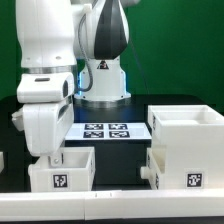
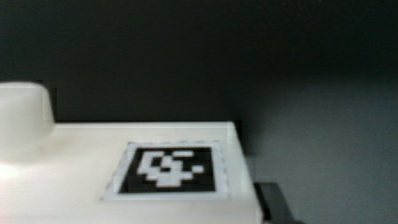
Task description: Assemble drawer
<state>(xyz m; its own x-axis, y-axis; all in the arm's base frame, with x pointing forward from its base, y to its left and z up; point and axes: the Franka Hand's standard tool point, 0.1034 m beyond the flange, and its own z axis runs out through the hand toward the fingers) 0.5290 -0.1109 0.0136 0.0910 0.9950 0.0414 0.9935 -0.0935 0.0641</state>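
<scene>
Reaching straight down, claw (image 1: pixel 52 158) at small tray (image 1: pixel 62 172)

Through the wrist view we look down on a flat white face of a drawer part (image 2: pixel 80 160), blurred and close. A black-and-white square marker (image 2: pixel 171 168) sits on that face, framed in black, near the edge that meets the dark tabletop (image 2: pixel 267 60). Beside the marker we see a rounded white shape (image 2: pixel 23 120) rising from the white surface; we cannot tell what it is. A small dark block (image 2: pixel 276 203) shows just off the white face's corner.
</scene>
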